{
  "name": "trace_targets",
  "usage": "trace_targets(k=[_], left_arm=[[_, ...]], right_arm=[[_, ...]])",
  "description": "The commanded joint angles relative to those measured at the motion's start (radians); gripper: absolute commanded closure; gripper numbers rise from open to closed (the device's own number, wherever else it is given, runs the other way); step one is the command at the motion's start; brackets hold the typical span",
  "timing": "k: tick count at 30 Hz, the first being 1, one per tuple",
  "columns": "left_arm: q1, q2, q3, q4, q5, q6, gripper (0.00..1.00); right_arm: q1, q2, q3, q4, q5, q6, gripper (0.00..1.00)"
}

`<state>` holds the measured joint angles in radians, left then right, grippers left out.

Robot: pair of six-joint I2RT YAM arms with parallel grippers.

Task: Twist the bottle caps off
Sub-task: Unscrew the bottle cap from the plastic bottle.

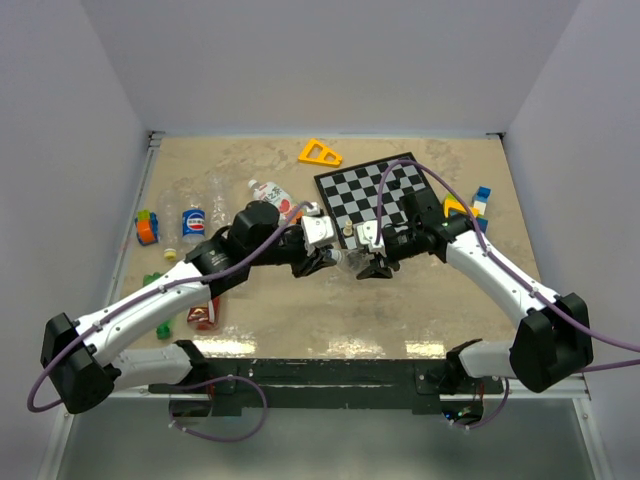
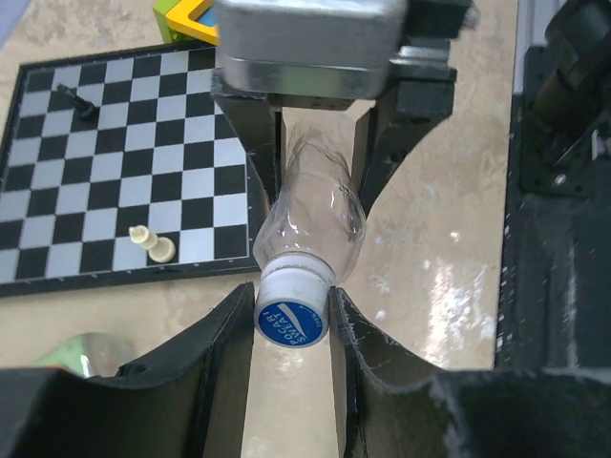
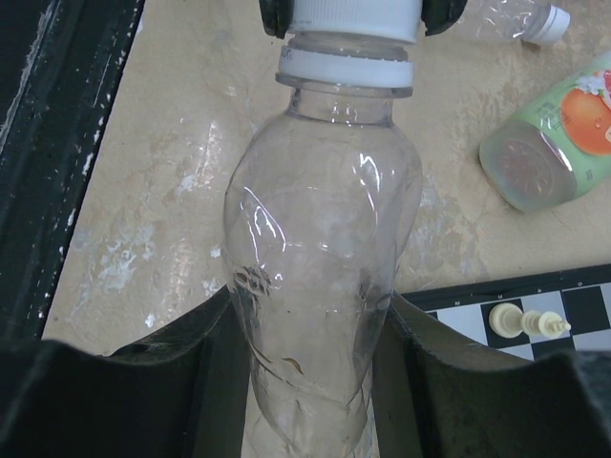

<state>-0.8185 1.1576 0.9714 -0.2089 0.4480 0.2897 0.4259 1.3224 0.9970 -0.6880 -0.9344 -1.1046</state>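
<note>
A clear unlabelled bottle (image 1: 349,261) is held tilted above the table between my two grippers. My right gripper (image 3: 310,382) is shut on the bottle's body (image 3: 320,239), with its fingers squeezing the crumpled plastic on both sides. My left gripper (image 2: 292,324) is shut on the bottle cap (image 2: 292,310), a white screw cap with a blue printed top. Both pads press against its sides. In the top view the left gripper (image 1: 325,262) and right gripper (image 1: 373,263) face each other at the table's middle. The cap (image 3: 355,14) shows at the top edge of the right wrist view.
A chessboard (image 1: 385,195) with a white piece (image 2: 153,243) and a black piece (image 2: 74,100) lies behind the grippers. On the left lie a cola-label bottle (image 1: 193,222), an orange-label bottle (image 1: 272,195) and a red-yellow one (image 1: 203,315). A yellow triangle (image 1: 320,153) and coloured blocks (image 1: 480,200) sit at the back.
</note>
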Motion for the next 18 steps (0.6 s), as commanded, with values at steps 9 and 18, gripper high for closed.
trace_targets(k=[9, 18], left_arm=[[0.005, -0.024, 0.102, -0.066, -0.202, -0.765, 1.0], [0.005, -0.035, 0.082, -0.07, -0.243, -0.753, 1.0]], right_arm=[[-0.001, 0.001, 0.025, 0.008, -0.003, -0.009, 1.0], [-0.001, 0.0, 0.023, 0.01, -0.001, -0.008, 1.0]])
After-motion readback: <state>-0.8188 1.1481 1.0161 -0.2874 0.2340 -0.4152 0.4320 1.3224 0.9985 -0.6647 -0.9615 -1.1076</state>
